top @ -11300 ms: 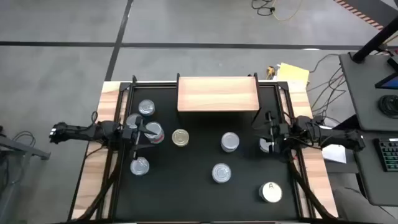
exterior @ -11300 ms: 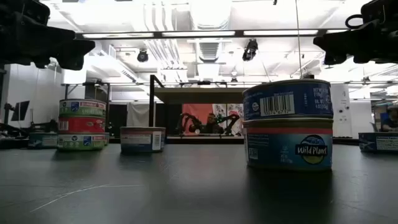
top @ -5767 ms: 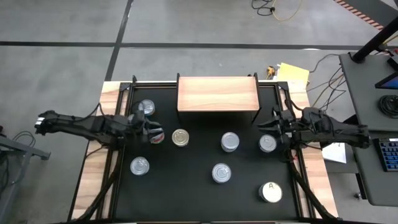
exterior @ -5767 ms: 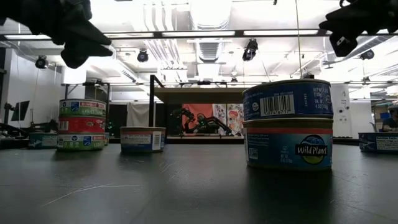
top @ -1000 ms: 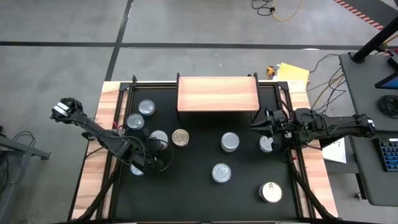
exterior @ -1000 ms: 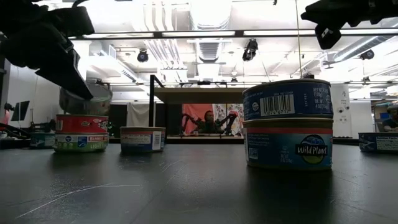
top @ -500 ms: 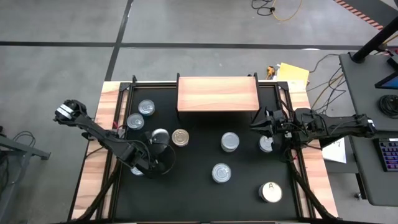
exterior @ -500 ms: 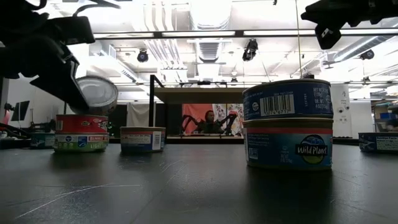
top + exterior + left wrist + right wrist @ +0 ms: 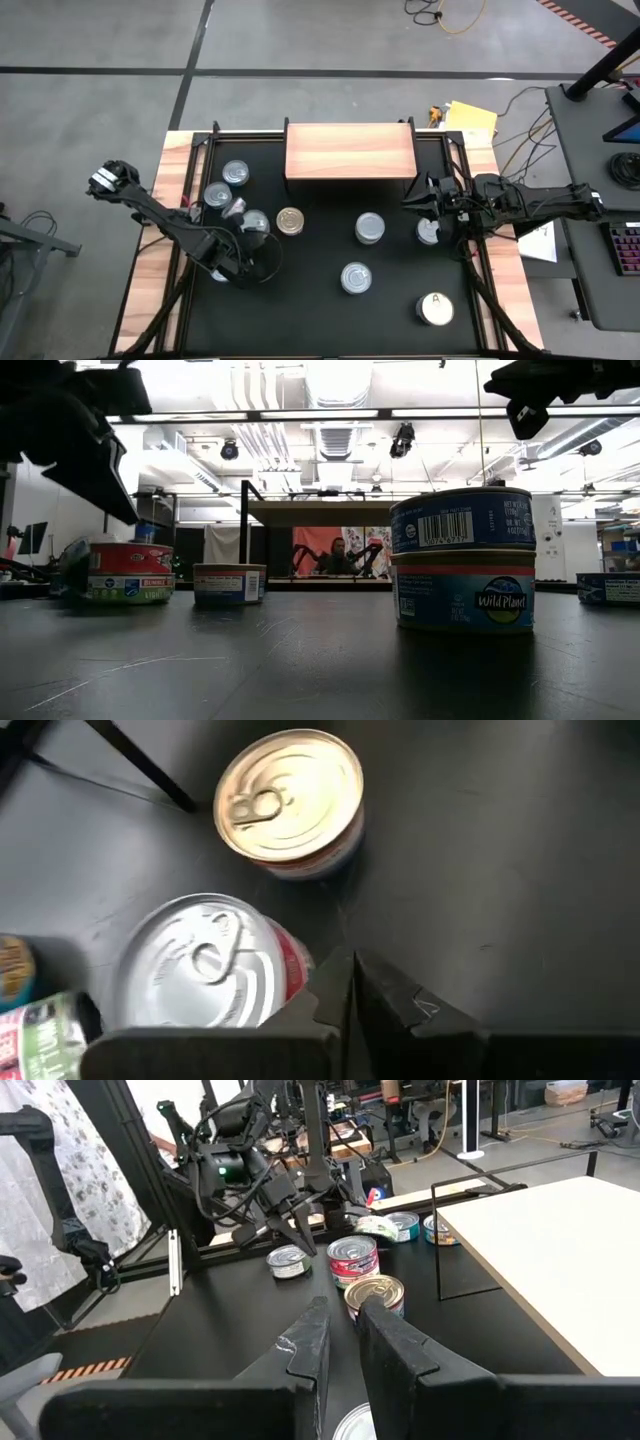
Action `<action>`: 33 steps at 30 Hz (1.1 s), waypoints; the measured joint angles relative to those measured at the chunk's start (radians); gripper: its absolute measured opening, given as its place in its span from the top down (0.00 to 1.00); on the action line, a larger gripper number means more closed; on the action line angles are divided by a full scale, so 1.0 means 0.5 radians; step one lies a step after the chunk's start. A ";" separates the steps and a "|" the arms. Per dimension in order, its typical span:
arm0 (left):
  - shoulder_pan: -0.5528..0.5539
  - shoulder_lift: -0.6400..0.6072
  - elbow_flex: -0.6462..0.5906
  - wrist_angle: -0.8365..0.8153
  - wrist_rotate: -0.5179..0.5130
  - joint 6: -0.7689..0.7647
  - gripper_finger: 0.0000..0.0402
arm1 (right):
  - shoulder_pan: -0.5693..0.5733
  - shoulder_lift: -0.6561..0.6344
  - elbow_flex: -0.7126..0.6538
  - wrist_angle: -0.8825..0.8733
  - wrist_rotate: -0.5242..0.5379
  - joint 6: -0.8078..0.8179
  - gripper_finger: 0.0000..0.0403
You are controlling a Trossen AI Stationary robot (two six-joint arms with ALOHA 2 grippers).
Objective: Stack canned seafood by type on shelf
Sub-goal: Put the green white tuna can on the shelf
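Note:
My left gripper (image 9: 258, 245) (image 9: 350, 988) stands shut and empty above the table's left half, close beside a silver-topped, red-labelled can (image 9: 210, 978) that tops a two-can stack (image 9: 130, 572). A green-labelled can (image 9: 234, 208) (image 9: 72, 560) lies tipped on its edge next to that stack. A gold-topped can (image 9: 290, 221) (image 9: 290, 800) stands a little farther right. The wooden shelf (image 9: 350, 150) at the far edge is bare. My right gripper (image 9: 410, 205) (image 9: 342, 1320) hovers by the shelf's right near corner, its fingers almost together with nothing between them. My left gripper's shut fingers (image 9: 325, 1005) come down at a slant right beside the red-labelled can's side (image 9: 298, 970). I cannot tell whether they touch it.
More cans stand loose on the black table: two at far left (image 9: 237, 173) (image 9: 217, 195), a double stack (image 9: 370, 228) (image 9: 462, 560), one below my right gripper (image 9: 428, 232), one mid-near (image 9: 355, 277), a white-topped "A" can (image 9: 435, 308). Another (image 9: 216, 272) sits under the left arm.
The green-labelled can that sat tilted on top of the left stack, against my left gripper, has tipped over further and dropped off. It now lies on its edge on the table beside the stack, toward the far left. The two cans beneath stayed put.

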 joint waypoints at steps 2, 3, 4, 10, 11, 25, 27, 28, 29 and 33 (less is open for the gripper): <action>0.000 0.000 0.067 -0.117 -0.017 -0.003 1.00 | 0.000 0.000 0.000 0.000 0.000 0.000 0.89; 0.000 0.000 0.102 -0.180 -0.033 -0.011 1.00 | 0.000 0.000 0.000 0.000 0.000 0.000 0.89; 0.000 0.000 0.138 -0.246 -0.048 -0.028 1.00 | 0.000 0.000 0.000 0.000 0.000 0.000 0.89; 0.000 -0.002 0.362 -0.825 -0.058 -0.304 1.00 | 0.000 0.000 0.000 -0.001 0.000 0.000 0.89; 0.000 -0.002 0.391 -0.920 -0.058 -0.359 1.00 | 0.000 0.000 0.000 -0.001 0.000 0.000 0.89; 0.391 -0.377 0.226 -1.192 0.307 -0.552 1.00 | 0.000 0.118 -0.001 0.009 0.000 0.000 0.89; 0.505 -0.465 0.146 -1.131 0.419 -0.513 1.00 | 0.000 0.138 -0.001 0.010 0.000 0.000 0.89; 0.554 -0.507 0.101 -1.083 0.460 -0.475 1.00 | 0.000 0.148 -0.001 0.010 -0.001 0.000 0.89; 0.597 -0.541 0.060 -1.033 0.492 -0.430 1.00 | 0.000 0.156 -0.001 0.009 0.000 0.000 0.89; 0.732 -0.616 -0.076 -0.809 0.593 -0.326 1.00 | 0.000 0.162 -0.001 0.009 0.000 0.000 0.89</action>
